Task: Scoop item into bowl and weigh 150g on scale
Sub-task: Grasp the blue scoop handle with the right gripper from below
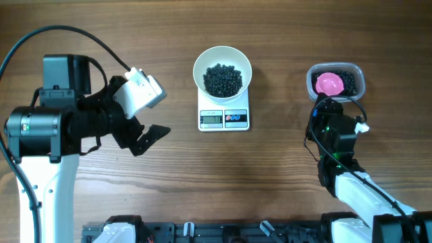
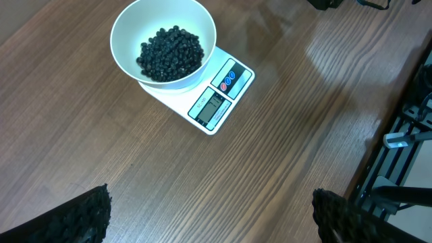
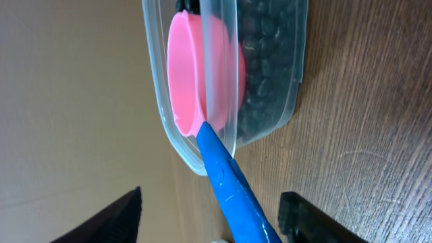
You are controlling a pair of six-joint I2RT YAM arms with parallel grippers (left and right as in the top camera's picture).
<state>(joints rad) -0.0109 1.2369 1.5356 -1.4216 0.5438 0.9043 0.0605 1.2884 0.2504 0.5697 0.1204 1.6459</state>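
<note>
Now I'm on the pickup: right gripper (image 3: 210,197) jaws apart astride the scoop handle (image 3: 237,202), gripping nothing; left gripper (image 2: 212,210) spread wide, empty. Next, squeeze squarely.

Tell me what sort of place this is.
Likely a robotics lab bench staged for weighing: a wooden table with a left arm and right arm at it, and a small scale carrying a bowl of black beads.

A brown wooden table (image 1: 270,182) with fine grain fills the overhead frame, and a black rail (image 1: 223,233) runs along the bottom edge. In the left wrist view, pale glare (image 2: 337,47) lies on the wood at upper right. A plain beige surface (image 3: 67,101) fills the left of the right wrist view.
</note>
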